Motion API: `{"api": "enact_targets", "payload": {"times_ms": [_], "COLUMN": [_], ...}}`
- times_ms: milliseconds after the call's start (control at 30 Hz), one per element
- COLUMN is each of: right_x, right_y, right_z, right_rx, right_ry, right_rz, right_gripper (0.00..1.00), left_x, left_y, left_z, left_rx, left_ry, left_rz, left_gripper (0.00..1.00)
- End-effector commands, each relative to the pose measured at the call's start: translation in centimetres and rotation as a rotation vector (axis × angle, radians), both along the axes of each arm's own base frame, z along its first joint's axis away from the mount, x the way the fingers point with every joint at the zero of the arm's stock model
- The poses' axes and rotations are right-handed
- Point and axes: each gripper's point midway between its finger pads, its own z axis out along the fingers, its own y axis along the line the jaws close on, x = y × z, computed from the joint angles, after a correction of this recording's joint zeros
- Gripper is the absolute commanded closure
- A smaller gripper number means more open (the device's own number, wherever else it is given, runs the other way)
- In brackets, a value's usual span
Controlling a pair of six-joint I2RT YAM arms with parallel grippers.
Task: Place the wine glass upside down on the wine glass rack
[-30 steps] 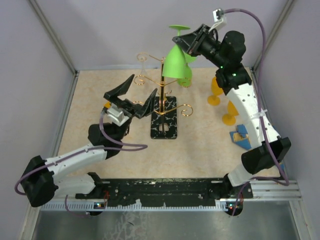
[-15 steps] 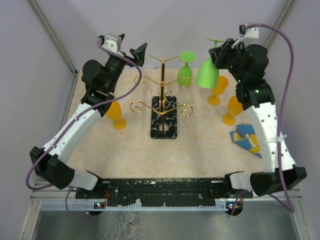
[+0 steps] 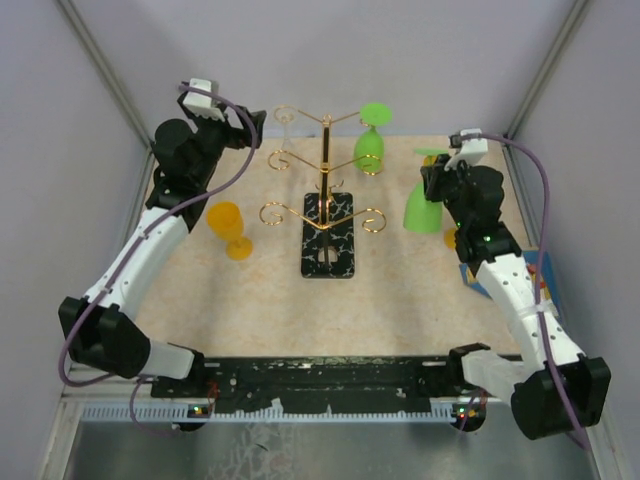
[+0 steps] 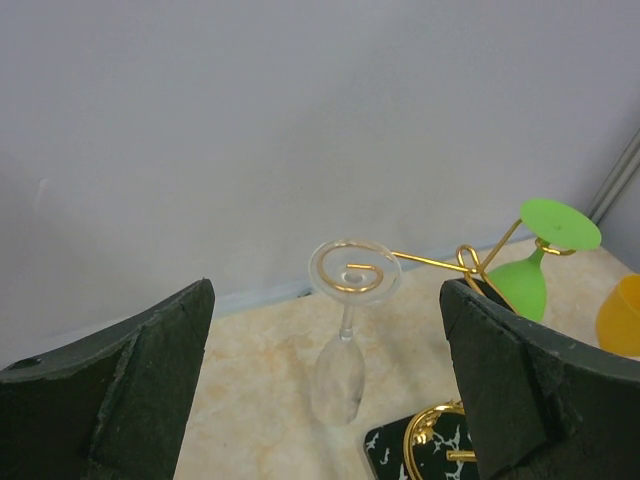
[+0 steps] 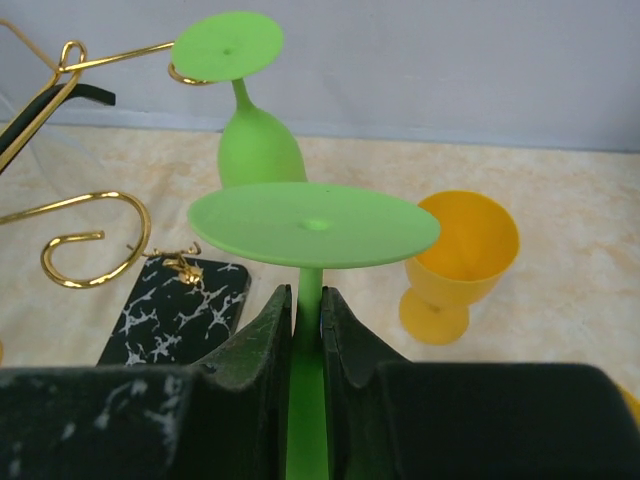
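Matte green wine glass point(image 5: 313, 222), flat round foot up, its stem clamped in the right pincer point(image 5: 306, 300), sits right of the thin gold-wire wine glass rack point(image 3: 326, 165) at frame centre. The left pincer point(image 3: 245, 125) gapes wide, upper left.

Soft, even light fills all my views, bright and free of hard glare. Shadows on the table point(image 3: 400, 300) are faint and short. Up close, my left gripper point(image 4: 327, 290) and right gripper point(image 5: 308, 335) look dark and slightly soft. The clear glass point(image 4: 338, 378) nearly fades into the pale wall point(image 4: 300, 120).
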Motion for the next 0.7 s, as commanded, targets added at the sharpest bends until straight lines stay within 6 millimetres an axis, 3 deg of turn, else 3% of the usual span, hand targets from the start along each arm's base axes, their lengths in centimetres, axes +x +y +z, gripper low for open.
{"api": "enact_targets", "payload": {"times_ms": [0, 100, 333, 667], "right_x": [-0.1, -0.5, -2.3, -3.1], "right_y": [0.6, 1.3, 2.8, 6.2], "right_z": [4.5, 3.0, 2.0, 1.4], "right_rx": [0.001, 0.001, 0.046, 0.09], "right_ry": [-0.263, -0.308, -0.509, -0.613], "right_rz": [0.051, 0.093, 0.187, 0.365], "right_gripper": [1.0, 1.0, 1.0, 1.0], "left_x": [-0.9, -1.1, -1.3, -1.4], "left_y": [0.5, 1.0, 1.4, 2.0], "left_z": [0.8, 0.3, -0.5, -1.0], "left_rx": [-0.025, -0.032, -0.057, -0.057], "left_ry": [-0.019, -0.018, -0.013, -0.017], "left_rz": [-0.012, -0.002, -0.006, 0.013], "left_gripper": [0.01, 0.01, 0.01, 0.01]}}
